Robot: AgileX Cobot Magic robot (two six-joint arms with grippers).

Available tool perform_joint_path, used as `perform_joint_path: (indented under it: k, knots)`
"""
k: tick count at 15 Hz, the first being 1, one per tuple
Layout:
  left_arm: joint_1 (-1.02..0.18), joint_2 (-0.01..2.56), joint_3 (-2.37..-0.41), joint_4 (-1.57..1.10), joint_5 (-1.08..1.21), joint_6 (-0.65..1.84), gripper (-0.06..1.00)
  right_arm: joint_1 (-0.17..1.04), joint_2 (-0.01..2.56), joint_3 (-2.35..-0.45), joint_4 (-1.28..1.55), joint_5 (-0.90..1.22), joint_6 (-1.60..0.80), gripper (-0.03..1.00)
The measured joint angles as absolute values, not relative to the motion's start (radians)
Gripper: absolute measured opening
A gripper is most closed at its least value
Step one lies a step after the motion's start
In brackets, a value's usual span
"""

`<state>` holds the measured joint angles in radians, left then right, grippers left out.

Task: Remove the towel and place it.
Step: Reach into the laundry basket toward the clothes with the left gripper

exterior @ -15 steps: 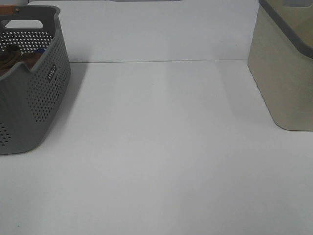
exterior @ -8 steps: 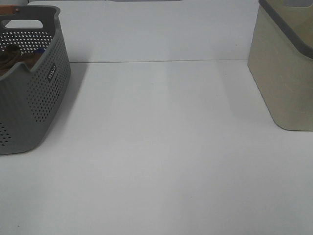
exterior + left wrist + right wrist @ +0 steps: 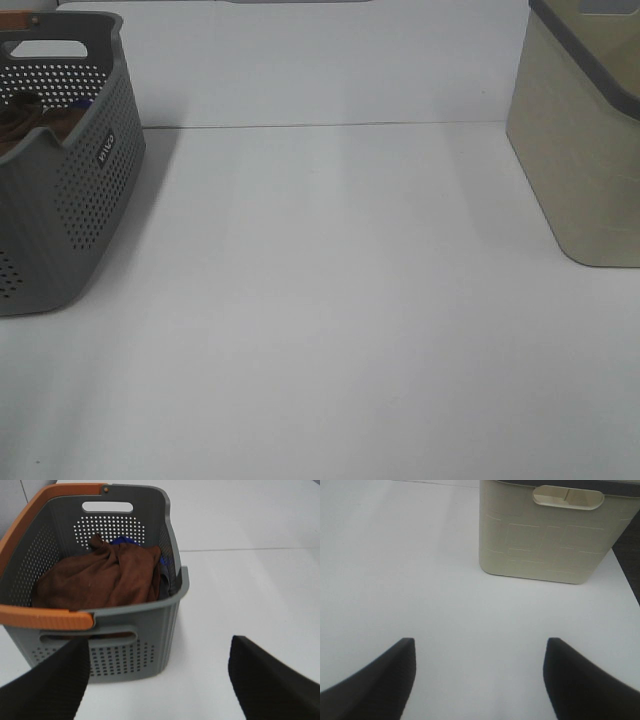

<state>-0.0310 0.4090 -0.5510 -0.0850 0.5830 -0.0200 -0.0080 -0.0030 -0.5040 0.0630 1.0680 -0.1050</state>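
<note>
A brown towel (image 3: 100, 580) lies bunched in a grey perforated basket (image 3: 170, 605) with orange handles, over a bit of blue cloth (image 3: 125, 542). In the exterior high view the basket (image 3: 85, 190) stands at the far left with a sliver of the towel (image 3: 25, 125) showing. My left gripper (image 3: 157, 680) is open and empty, short of the basket's near wall. My right gripper (image 3: 479, 675) is open and empty over bare table, facing a beige bin (image 3: 547, 535). Neither gripper shows in the exterior high view.
The beige bin (image 3: 580, 140) with a dark rim stands at the far right of the white table (image 3: 330, 300). The white tabletop continues beyond a thin seam.
</note>
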Motion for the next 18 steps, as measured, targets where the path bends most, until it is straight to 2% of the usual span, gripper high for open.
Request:
perform_joint_path:
  k: [2,5,9,13,15,16,18]
  knots:
    - [-0.031,0.602,-0.626,-0.085,0.472,-0.023,0.73,-0.008,-0.003,-0.504,0.063,1.068,-0.105,0.69]
    - [-0.031,0.928,-0.827,-0.085,0.465,-0.023,0.73,-0.008,-0.003,-0.504,0.063,1.068,-0.105,0.69]
    - [-0.031,1.304,-1.132,-0.077,0.635,-0.026,0.73,-0.008,-0.003,-0.504,0.063,1.068,-0.105,0.69]
    - [-0.031,1.55,-1.399,0.018,0.751,-0.12,0.73,-0.008,-0.003,-0.504,0.063,1.068,-0.105,0.69]
    - [-0.031,1.675,-1.536,0.109,0.803,-0.194,0.69,-0.008,-0.003,-0.504,0.063,1.068,-0.105,0.69]
    - [-0.031,1.812,-1.665,0.179,0.847,-0.229,0.64,-0.008,-0.003,-0.504,0.063,1.068,-0.105,0.69]
    - [-0.019,1.93,-1.789,0.188,0.878,-0.243,0.63,-0.008,-0.003,-0.504,0.063,1.068,-0.105,0.69]
